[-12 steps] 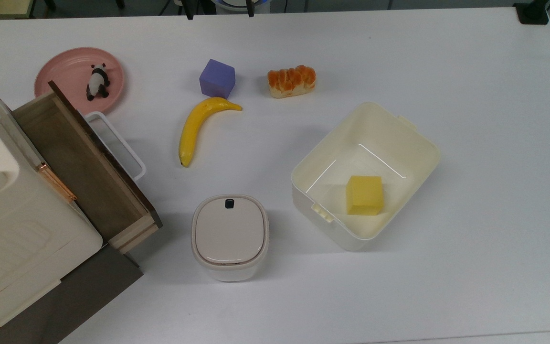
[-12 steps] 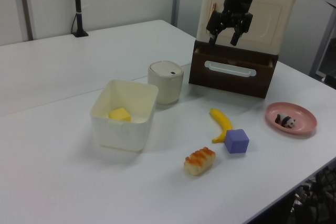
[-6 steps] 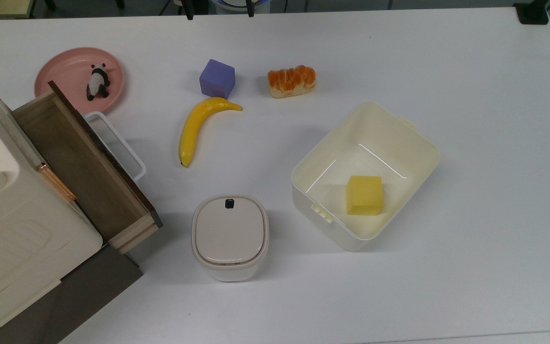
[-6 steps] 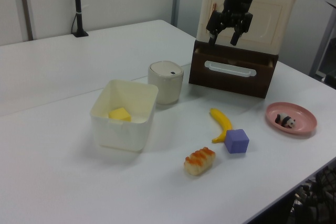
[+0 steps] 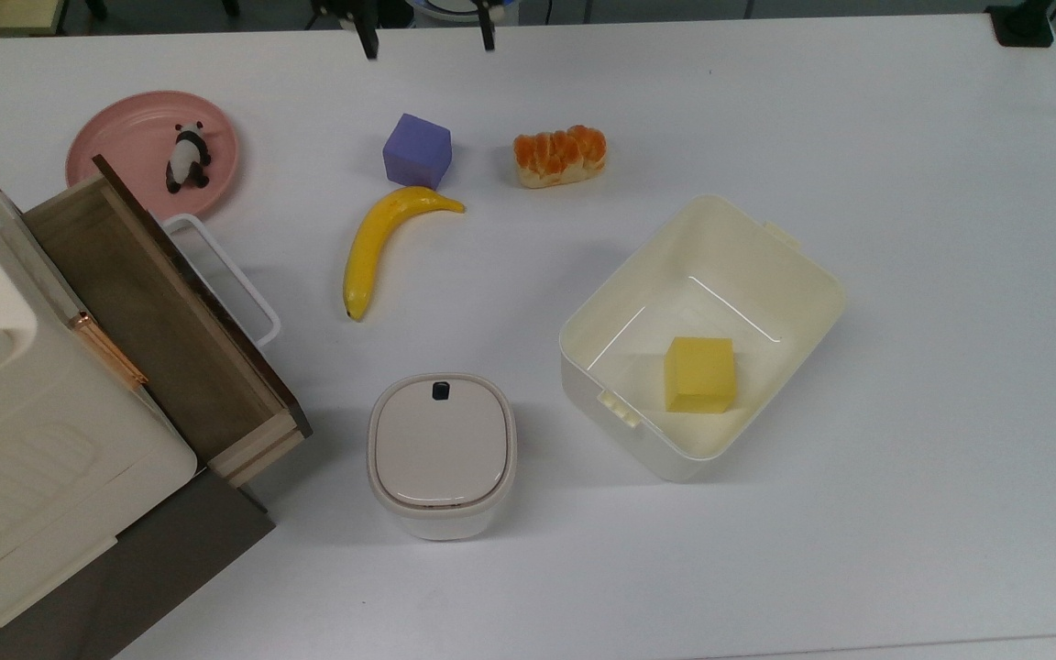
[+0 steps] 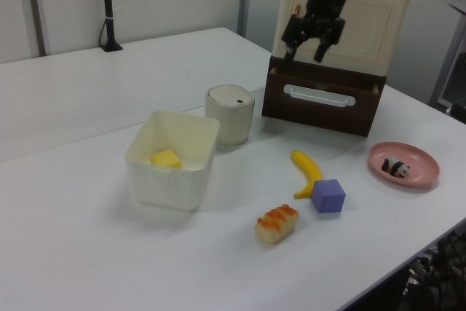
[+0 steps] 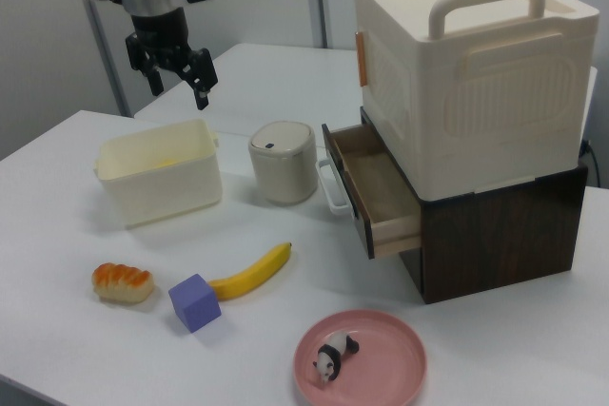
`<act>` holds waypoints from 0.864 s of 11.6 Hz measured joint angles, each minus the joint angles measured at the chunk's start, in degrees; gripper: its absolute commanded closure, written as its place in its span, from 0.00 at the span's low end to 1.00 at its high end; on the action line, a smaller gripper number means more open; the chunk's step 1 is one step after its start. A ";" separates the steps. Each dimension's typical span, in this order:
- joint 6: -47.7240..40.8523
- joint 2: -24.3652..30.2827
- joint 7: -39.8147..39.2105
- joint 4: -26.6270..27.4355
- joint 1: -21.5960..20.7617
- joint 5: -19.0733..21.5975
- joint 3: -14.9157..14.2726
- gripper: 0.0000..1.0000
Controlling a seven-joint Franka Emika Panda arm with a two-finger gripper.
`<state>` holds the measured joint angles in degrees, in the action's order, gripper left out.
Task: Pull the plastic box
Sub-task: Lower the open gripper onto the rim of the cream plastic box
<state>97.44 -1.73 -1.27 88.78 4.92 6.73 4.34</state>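
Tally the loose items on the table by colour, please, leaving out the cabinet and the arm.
Yellow: 2, the banana and the yellow block inside the plastic box.
Cream-white: 2, the plastic box and the lidded container.
Purple: 1, the cube.
Orange: 1, the bread.
Pink: 1, the plate.
Black and white: 1, the panda.
Total: 8.

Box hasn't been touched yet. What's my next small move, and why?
Probably lower the open gripper toward the nearest wall of the plastic box. It hangs high above the table, empty, with no contact yet; the box holds a yellow cube.
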 measured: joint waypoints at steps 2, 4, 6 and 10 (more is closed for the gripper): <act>5.27 -4.03 -2.82 0.15 -3.09 0.01 0.29 0.00; 11.86 -9.07 -10.15 0.16 -7.41 0.01 0.41 0.00; 16.65 -12.35 -17.16 -0.10 -10.74 0.01 0.47 0.00; 18.65 -17.97 -27.47 -1.27 -14.88 -4.08 0.46 0.00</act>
<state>116.09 -19.70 -28.74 87.51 -9.96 2.65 4.80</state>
